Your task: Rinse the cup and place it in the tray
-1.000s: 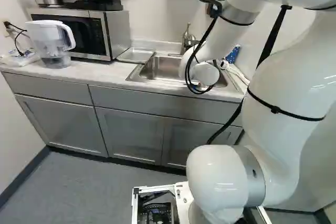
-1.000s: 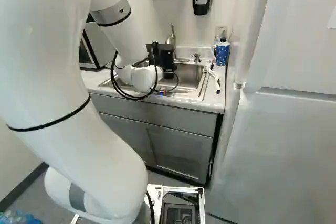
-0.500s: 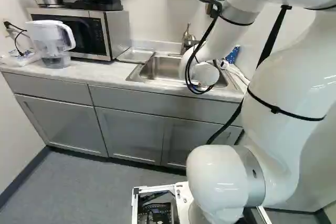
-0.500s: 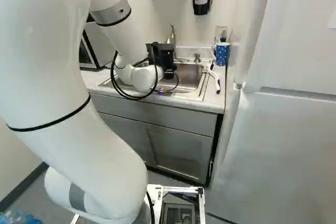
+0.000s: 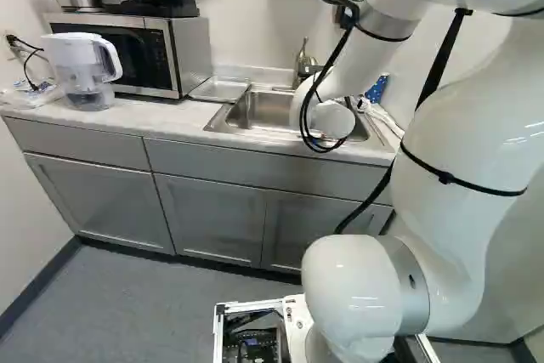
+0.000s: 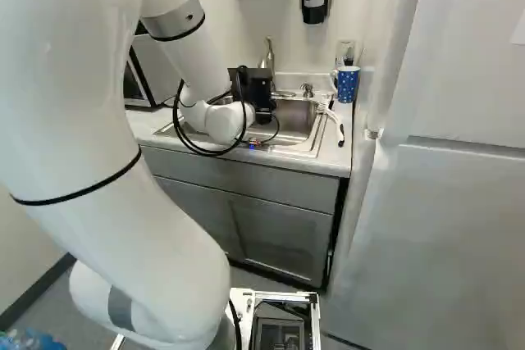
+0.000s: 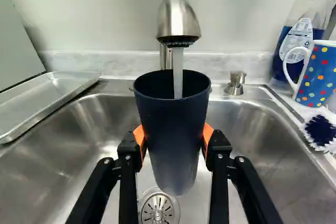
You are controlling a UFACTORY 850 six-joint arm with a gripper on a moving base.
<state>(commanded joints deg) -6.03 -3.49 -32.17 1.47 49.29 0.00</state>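
Rinse stage, prob. mid-way. Tool point(image 7: 174, 136) is parted to cup width, an orange pad pressed on each side of the dark cup point(image 7: 173, 129); grip looks firm. Cup is btwn the fingers, mouth up, above the sink point(image 7: 94, 124) and its drain point(image 7: 159, 210). Water point(image 7: 178, 77) runs from the faucet point(image 7: 179, 22), just ahead of the tool, into the cup. Done: cup in grip & under flow. Left, as judged: finish rinse, tip out, carry over, set in the metal tray point(image 7: 42, 95), which lies beside the tool, past the sink rim.

Surface point(image 5: 170, 122): pale c'top around the sink; dotted mug point(image 7: 317, 74) & brush point(image 7: 321, 129) on the tool's other side, opp. the tray. Room: small kitchen area; microwave point(image 5: 127, 53) & pitcher point(image 5: 81, 65) beyond the tray from the tool, grey cabinets point(image 5: 204, 210) below tool ht.
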